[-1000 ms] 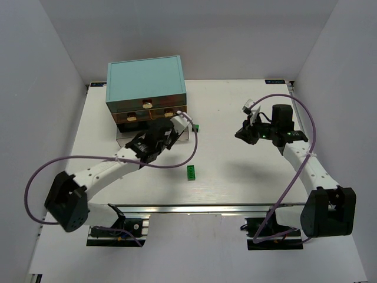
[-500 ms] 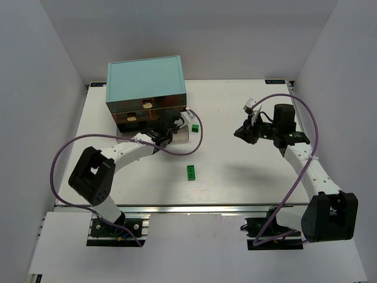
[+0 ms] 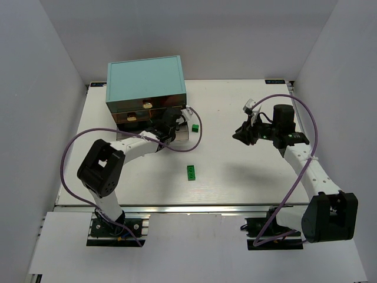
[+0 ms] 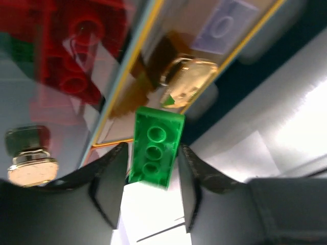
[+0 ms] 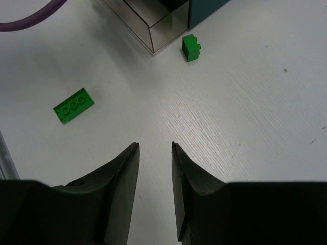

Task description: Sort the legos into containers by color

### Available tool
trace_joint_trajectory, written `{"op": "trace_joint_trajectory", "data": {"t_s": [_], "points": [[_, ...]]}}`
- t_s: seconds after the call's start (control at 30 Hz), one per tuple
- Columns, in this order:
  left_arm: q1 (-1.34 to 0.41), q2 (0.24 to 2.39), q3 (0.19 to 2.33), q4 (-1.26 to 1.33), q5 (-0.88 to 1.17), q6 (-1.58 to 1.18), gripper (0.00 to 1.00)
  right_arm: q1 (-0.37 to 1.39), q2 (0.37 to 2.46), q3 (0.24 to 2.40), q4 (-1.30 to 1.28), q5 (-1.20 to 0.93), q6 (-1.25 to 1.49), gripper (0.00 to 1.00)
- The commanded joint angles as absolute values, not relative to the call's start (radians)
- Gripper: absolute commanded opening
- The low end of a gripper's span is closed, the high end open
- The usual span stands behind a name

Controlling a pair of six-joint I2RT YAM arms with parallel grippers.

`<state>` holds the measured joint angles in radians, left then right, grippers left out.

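Observation:
My left gripper [image 4: 153, 149] [image 3: 169, 122] is opening around a green three-stud lego [image 4: 156, 137] right in front of the teal cabinet's [image 3: 144, 81] drawers [image 3: 136, 116]. Red legos [image 4: 71, 56] and a lavender lego [image 4: 225, 25] show through the brownish drawer fronts, beside cream knobs [image 4: 186, 81]. A flat green lego [image 3: 191, 172] [image 5: 73, 105] lies mid-table. A small green lego [image 3: 194, 127] [image 5: 191, 47] lies next to a pulled-out drawer [image 5: 153, 28]. My right gripper [image 5: 154, 145] [image 3: 241, 134] is open and empty above the table, to the right of both.
The cabinet stands at the back left of the white table [image 3: 235, 171]. White walls close in the sides and back. My left arm's purple cable [image 3: 191, 144] loops over the table between the cabinet and the flat green lego.
My left gripper has moved from above the table in front of the cabinet to the drawer fronts. The right gripper has barely shifted. Both green legos on the table stay put.

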<state>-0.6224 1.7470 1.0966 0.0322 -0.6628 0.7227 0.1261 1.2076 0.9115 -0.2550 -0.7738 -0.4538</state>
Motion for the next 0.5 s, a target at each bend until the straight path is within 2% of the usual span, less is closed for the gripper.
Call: {"op": "trace_joint_trajectory", "data": {"t_s": [0.0, 0.13, 0.4, 0.43, 0.47], "points": [[-0.615, 1.738, 1.103, 0.095, -0.709, 0.724, 0.56, 0.130, 1.190, 0.900, -0.224, -0.799, -0.460, 0.38], [-0.615, 1.720, 1.089, 0.094, -0.695, 0.710, 0.61, 0.130, 1.197, 0.900, -0.233, -0.810, -0.472, 0.41], [-0.630, 1.640, 1.071, 0.071, -0.699, 0.595, 0.63, 0.137, 1.212, 0.894, -0.244, -0.831, -0.505, 0.45], [-0.630, 1.588, 1.074, 0.061, -0.692, 0.560, 0.63, 0.143, 1.213, 0.893, -0.245, -0.836, -0.515, 0.46], [-0.630, 1.562, 1.080, 0.020, -0.652, 0.463, 0.53, 0.146, 1.219, 0.888, -0.252, -0.842, -0.529, 0.48]]}}
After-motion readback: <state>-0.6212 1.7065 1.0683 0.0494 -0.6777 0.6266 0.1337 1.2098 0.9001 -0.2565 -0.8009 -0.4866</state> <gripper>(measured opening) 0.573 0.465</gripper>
